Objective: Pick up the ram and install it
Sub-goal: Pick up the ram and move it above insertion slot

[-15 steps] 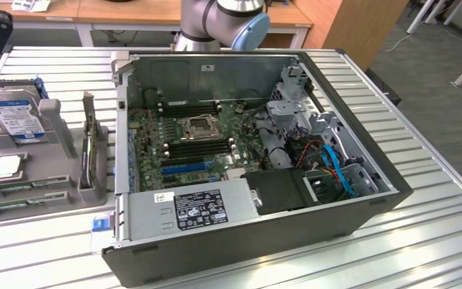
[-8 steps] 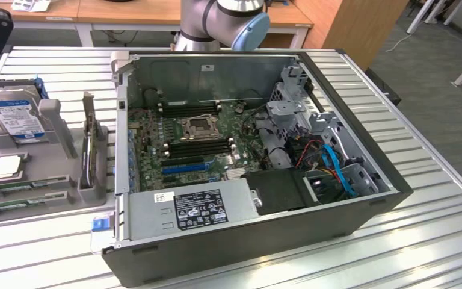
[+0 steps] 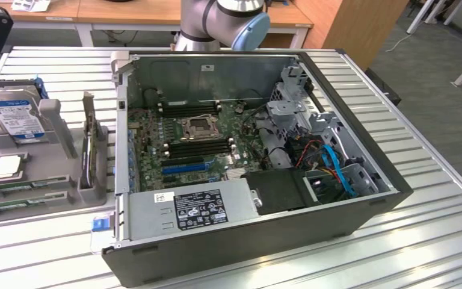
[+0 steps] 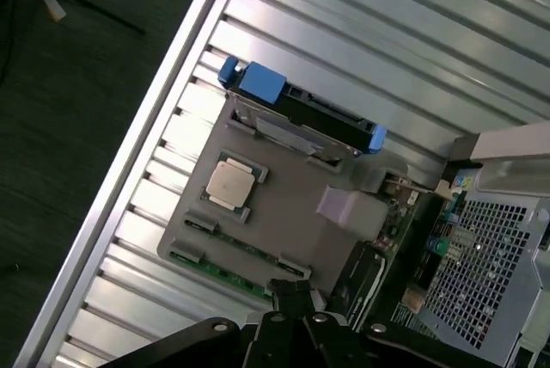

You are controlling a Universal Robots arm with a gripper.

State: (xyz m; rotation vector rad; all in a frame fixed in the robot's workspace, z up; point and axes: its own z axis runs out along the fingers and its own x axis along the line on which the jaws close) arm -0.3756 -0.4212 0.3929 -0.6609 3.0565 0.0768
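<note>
One long thin green circuit-board ram (image 4: pixel 219 272) lies in the grey plastic tray (image 4: pixel 284 205) close beneath the black gripper (image 4: pixel 292 299), jaws closed and empty; a good grip likely means parting them squarely across its thin edge

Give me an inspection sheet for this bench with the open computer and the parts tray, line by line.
Surface: slatted metal table carrying an open computer case and a grey parts tray.
Job's things: ram lying along the tray's edge, not picked up.
Clutter: hard drive, processor chip and standing card in the tray.
Grippers: gripper shut, nothing seen in it, above the tray near the ram.
Cables: blue and red cables inside the case.
Surroundings: wooden desks, dark floor.
</note>
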